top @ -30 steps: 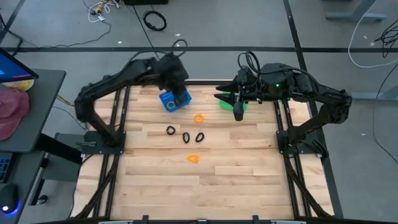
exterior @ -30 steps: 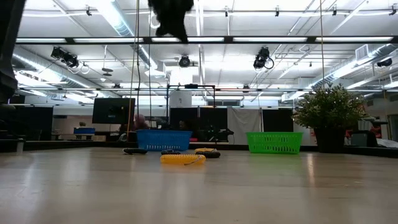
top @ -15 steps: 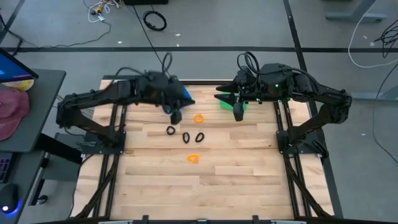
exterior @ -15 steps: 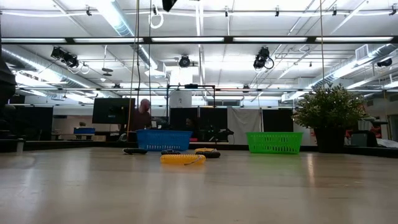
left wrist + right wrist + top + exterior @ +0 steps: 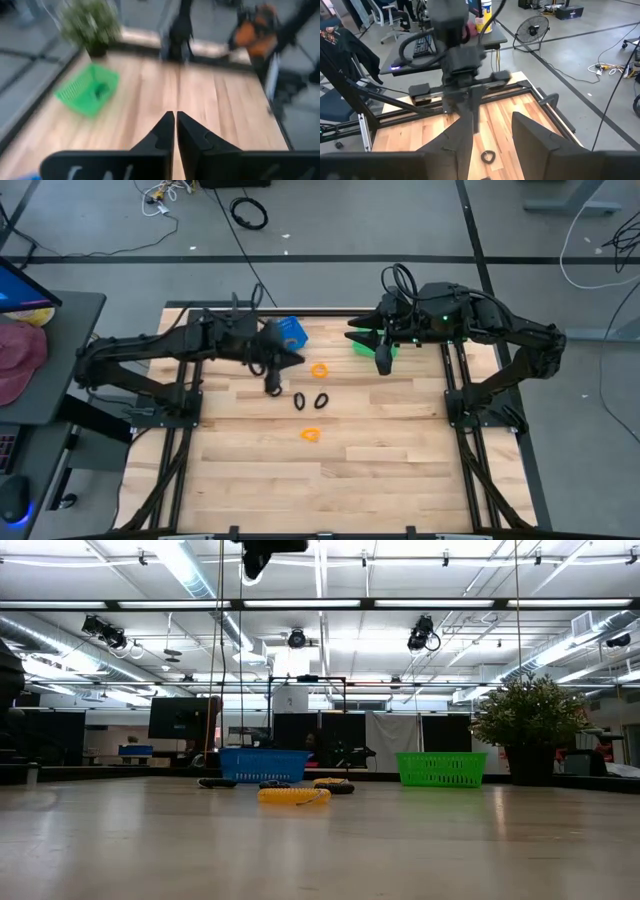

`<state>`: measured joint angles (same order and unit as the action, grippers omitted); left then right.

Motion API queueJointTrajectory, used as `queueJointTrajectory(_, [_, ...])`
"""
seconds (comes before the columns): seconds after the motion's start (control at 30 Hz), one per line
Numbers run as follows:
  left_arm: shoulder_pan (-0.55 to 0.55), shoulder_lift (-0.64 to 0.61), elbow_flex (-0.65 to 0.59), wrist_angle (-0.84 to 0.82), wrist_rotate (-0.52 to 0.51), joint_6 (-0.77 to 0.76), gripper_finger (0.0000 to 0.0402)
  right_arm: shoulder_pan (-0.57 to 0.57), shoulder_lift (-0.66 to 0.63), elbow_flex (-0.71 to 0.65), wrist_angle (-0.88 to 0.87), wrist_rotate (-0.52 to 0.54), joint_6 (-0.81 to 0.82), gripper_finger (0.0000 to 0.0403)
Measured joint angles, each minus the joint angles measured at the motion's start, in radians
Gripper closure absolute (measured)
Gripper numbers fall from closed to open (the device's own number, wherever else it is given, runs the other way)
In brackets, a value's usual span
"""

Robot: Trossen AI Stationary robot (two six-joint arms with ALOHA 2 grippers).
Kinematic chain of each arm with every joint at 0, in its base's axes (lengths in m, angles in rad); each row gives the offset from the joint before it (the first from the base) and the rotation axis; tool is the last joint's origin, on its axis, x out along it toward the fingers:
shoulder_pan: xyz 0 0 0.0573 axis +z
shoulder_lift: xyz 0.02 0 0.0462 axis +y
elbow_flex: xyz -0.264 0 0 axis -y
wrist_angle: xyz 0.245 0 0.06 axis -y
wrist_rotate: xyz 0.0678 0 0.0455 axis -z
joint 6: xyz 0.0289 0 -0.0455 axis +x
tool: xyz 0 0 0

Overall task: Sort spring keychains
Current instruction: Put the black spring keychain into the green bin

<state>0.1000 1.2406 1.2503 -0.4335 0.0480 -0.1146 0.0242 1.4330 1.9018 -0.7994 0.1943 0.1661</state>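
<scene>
The wooden table (image 5: 250, 480) is the biggest thing here. The blue basket (image 5: 292, 332) sits at its far edge, and everything else is told from that basket.

The left arm reaches across the table, and the left gripper (image 5: 273, 384) hangs just in front of the blue basket, well above the wood. Its two fingers are pressed together with nothing between them. The right gripper (image 5: 383, 362) waits off to the side of the blue basket, over the green basket (image 5: 362, 346). Its fingers are spread apart and empty.

The spring keychains lie on the table in front of the blue basket. One orange keychain (image 5: 319, 370) is closest to it. Two black keychains (image 5: 310, 400) lie a bit farther out, side by side. A third black one is partly hidden under the left gripper, but some of its loop can be seen. Another orange keychain (image 5: 310, 435) lies farthest from the blue basket.

The step looks like picking up a black ring. To do it well, the left gripper should open its fingers first, since they are shut now. Then it should come straight down over one ring only, so that one finger goes inside the loop. It should squeeze gently and lift slowly, so the springy ring does not pop away or drag its neighbor.
</scene>
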Motion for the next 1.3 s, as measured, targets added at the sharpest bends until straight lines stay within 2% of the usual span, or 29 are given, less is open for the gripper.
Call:
queueJointTrajectory(0.07, [-0.010, -0.010, 0.000, -0.101, 0.002, 0.015, 0.0370, 0.000, 0.000, 0.000, -0.001, 0.000, 0.000, 0.0266])
queueJointTrajectory(0.17, [-0.037, -0.026, -0.002, -0.242, -0.065, 0.034, 0.0365, 0.000, 0.000, 0.000, -0.004, 0.000, 0.000, 0.0266])
queueJointTrajectory(0.3, [-0.059, -0.071, -0.003, -0.289, -0.118, 0.069, 0.0373, 0.000, 0.000, 0.000, -0.004, 0.000, 0.001, 0.0266])
queueJointTrajectory(0.43, [-0.060, -0.167, -0.088, -0.262, -0.122, 0.037, 0.0389, 0.000, 0.000, 0.000, -0.003, 0.000, 0.003, 0.0266])
queueJointTrajectory(0.6, [-0.058, -0.337, -0.281, -0.102, -0.184, -0.032, 0.0398, 0.000, 0.000, 0.000, -0.001, 0.000, 0.002, 0.0266])
queueJointTrajectory(0.73, [-0.058, -0.386, -0.346, -0.063, -0.251, -0.075, 0.0391, -0.002, 0.000, 0.000, 0.006, 0.000, 0.002, 0.0266])
queueJointTrajectory(0.83, [-0.043, -0.374, -0.346, -0.086, -0.315, -0.129, 0.0389, -0.002, 0.000, 0.000, 0.012, 0.000, 0.002, 0.0266])
queueJointTrajectory(0.97, [0.060, -0.297, -0.296, -0.196, -0.343, -0.359, 0.0388, -0.002, 0.000, 0.000, 0.019, 0.000, 0.010, 0.0266])
queueJointTrajectory(1.07, [0.130, -0.221, -0.264, -0.346, -0.297, -0.512, 0.0388, -0.001, 0.000, 0.000, 0.021, 0.000, 0.010, 0.0266])
queueJointTrajectory(1.17, [0.170, -0.149, -0.233, -0.413, -0.222, -0.612, 0.0388, -0.002, 0.000, 0.000, 0.025, 0.000, 0.009, 0.0266])
queueJointTrajectory(1.3, [0.187, -0.053, -0.153, -0.483, -0.211, -0.688, 0.0388, -0.001, 0.000, 0.000, 0.029, 0.000, 0.009, 0.0266])
